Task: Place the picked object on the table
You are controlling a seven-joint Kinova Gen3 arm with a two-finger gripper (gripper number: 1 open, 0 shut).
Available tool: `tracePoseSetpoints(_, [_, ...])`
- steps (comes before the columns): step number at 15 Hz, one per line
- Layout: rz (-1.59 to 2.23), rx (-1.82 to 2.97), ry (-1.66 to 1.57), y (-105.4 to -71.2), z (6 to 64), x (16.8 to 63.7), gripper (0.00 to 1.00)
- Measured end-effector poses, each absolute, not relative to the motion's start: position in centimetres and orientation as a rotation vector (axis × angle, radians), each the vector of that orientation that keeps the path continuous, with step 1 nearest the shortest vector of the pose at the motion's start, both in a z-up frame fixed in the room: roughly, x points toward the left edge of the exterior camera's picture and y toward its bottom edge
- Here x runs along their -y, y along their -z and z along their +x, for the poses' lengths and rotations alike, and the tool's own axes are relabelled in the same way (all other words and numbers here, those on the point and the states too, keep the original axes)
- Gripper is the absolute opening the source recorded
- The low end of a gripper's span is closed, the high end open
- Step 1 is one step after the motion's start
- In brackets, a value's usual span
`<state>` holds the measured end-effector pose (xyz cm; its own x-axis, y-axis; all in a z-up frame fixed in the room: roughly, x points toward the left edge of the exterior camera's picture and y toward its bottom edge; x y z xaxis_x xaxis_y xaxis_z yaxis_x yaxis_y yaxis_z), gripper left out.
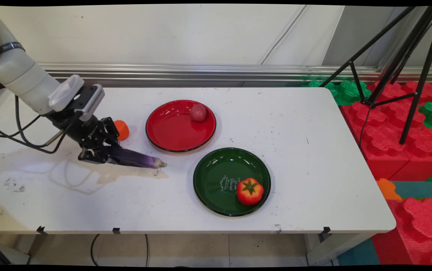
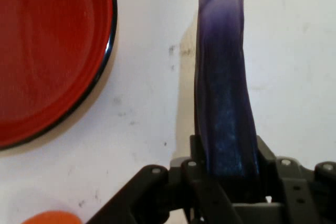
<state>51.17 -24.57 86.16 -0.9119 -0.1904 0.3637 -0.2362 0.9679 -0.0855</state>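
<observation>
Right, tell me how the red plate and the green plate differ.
The red plate lies farther back, nearer the wall; the green plate lies nearer the table's front edge and more to the right. The red plate carries a small dull-red ball at its far rim; the green plate carries a tomato with a green stalk at its near right. The green plate bears pale lettering; the red one shows none. Both are round, glossy and flat on the table.

Bright, even overhead light falls on the white table (image 1: 295, 124), with white glare streaks on the red plate (image 1: 180, 125) and the green plate (image 1: 232, 181). Soft shadows of the arm spread left of the red plate. In the hand view, the eggplant (image 2: 223, 93) casts a narrow shadow toward the red plate (image 2: 50, 51).
</observation>
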Motion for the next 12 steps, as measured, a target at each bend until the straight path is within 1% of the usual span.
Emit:
tracePoseSetpoints(8, [0.332,2.787,-0.161,-83.2,52.9,25.2,0.0])
tracePoseSetpoints(9, [0.339,2.786,-0.159,-83.0,53.0,25.3,1.0])
tracePoseSetpoints(12, [0.371,2.775,-0.156,-82.6,53.4,25.4,1.0])
